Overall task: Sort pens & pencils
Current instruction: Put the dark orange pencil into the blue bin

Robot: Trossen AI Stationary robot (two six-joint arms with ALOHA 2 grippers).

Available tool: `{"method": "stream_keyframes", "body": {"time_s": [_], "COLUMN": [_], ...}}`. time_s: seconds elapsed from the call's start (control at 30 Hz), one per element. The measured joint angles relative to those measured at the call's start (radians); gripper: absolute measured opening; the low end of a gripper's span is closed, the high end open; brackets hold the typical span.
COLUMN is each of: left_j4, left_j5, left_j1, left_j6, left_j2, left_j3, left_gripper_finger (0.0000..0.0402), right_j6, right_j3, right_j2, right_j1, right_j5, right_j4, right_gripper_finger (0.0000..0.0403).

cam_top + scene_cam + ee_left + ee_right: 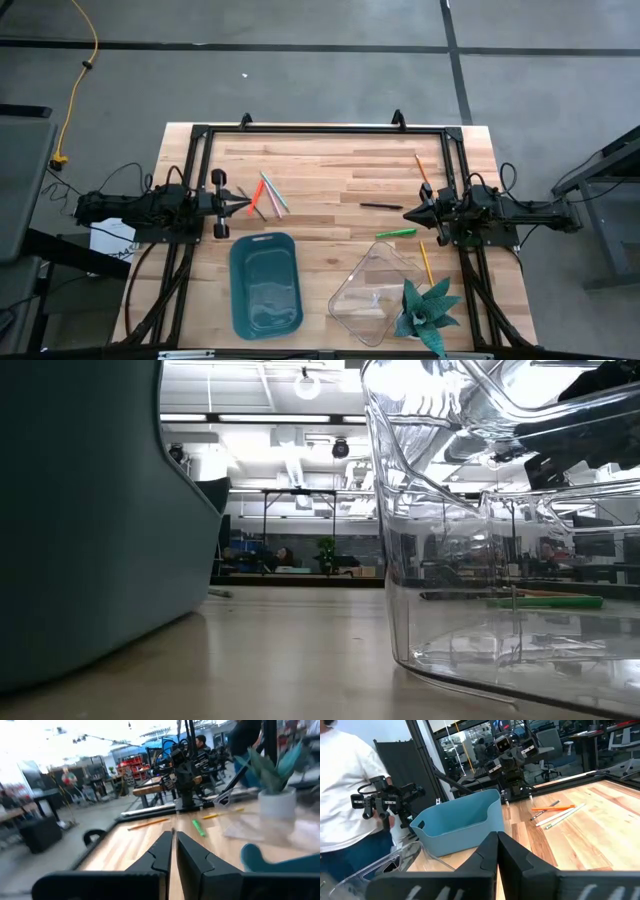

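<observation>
A: Wood table (330,170), pale planks, and the pens and pencils lie scattered flat across it. Where are they exactly?

B: The green pen (396,233) lies right of centre, just above the clear bin (372,292). The black pen (381,206) sits a little farther back. A red-orange pen (258,195) lies in the left cluster among thin pencils (274,193), near the left gripper (240,206). 2 more pencils lie on the right: an orange one (421,167) at the far side and a yellow one (426,261) nearer, beside the plant (428,312).

A: And the arms?

B: Both are parked well above the tabletop at the table's edges. Left jaws are together with nothing between them. The right gripper (412,213) also has its jaws together and empty, pointing inward.

A: How would these sticks handle?

B: Light and stiff, I'd judge, and round enough to roll. The pencils are very thin, so a pinch must come down squarely across the shaft at about mid-length, or they could pivot or skid away. The pens look thicker and easier to catch.

A: Trouble spots?

B: The left cluster. Those sticks touch or cross, so closing on 1 could drag a neighbour. The teal bin (266,284) waits near, left of the clear one.
</observation>
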Motion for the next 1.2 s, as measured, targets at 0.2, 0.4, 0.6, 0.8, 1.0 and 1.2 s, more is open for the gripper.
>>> {"method": "stream_keyframes", "body": {"time_s": [0.2, 0.4, 0.6, 0.8, 1.0, 1.2], "left_j4": [-0.006, -0.005, 0.052, 0.19, 0.333, 0.497], "left_j5": [-0.003, -0.005, -0.005, -0.01, -0.013, -0.013], "left_j1": [0.0, 0.0, 0.0, 0.0, 0.0, 0.0], "left_j6": [0.101, 0.101, -0.051, -0.354, -0.489, -0.506], "left_j2": [0.0, 0.0, 0.0, 0.0, 0.0, 0.0], "left_j3": [0.0, 0.0, 0.0, 0.0, 0.0, 0.0], "left_gripper_finger": [0.0017, 0.0017, 0.0017, 0.0017, 0.0017, 0.0017], "right_j6": [0.0, 0.0, 0.0, 0.0, 0.265, 0.562], "right_j3": [0.0, 0.0, 0.0, 0.0, 0.0, 0.0], "right_j2": [0.0, 0.0, 0.0, 0.0, 0.0, 0.0], "right_j1": [0.0, 0.0, 0.0, 0.0, 0.0, 0.0], "right_j5": [0.0, 0.0, 0.0, 0.0, 0.001, 0.162], "right_j4": [0.0, 0.0, 0.0, 0.001, 0.068, 0.208], "right_gripper_finger": [0.0, 0.0, 0.0, 0.0, 0.0, 0.0]}}
